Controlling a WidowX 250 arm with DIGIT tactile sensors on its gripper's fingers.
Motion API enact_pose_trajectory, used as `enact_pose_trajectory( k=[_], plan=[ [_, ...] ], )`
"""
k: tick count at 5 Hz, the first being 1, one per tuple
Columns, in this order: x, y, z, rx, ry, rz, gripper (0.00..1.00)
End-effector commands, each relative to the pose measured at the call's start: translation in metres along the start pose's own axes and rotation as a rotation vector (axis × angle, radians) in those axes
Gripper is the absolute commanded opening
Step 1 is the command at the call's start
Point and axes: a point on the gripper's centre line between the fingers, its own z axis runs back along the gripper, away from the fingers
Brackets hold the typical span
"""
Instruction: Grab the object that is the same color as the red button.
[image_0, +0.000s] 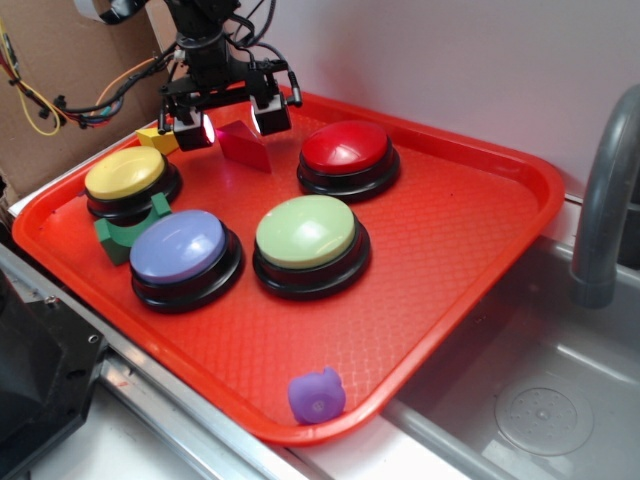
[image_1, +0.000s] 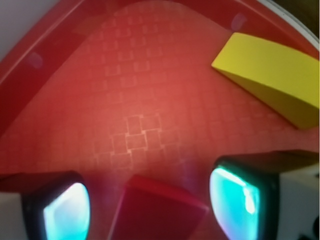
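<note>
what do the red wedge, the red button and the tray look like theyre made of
Red wedge: matte, no glare, probably painted wood or foam. Red button: glossy dome with a bright highlight on a black base, likely hard plastic. Tray: red, grid-textured with a soft sheen, looks like moulded plastic.

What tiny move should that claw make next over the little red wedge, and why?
Probably ease straight down, then close. The gripper hangs open with its two fingers either side of the small matte red wedge block, which the wrist view shows centred between the pads but not touched. It matches the glossy red dome button; the yellow wedge block lies off to one side.
</note>
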Motion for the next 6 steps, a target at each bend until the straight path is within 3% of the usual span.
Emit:
enact_pose_trajectory(
  k=[1,2,3,4,6],
  plan=[
    [0.002,-0.005,0.005,-0.059,-0.02,0.059,0.63],
    [0.001,-0.003,0.007,-0.071,-0.032,0.099,0.0],
    [0.001,0.002,0.016,-0.072,-0.049,0.104,0.0],
    [0.005,0.001,0.042,-0.075,-0.066,-0.055,0.0],
    [-0.013,-0.016,0.112,-0.144,0.046,-0.493,0.0]
  ],
)
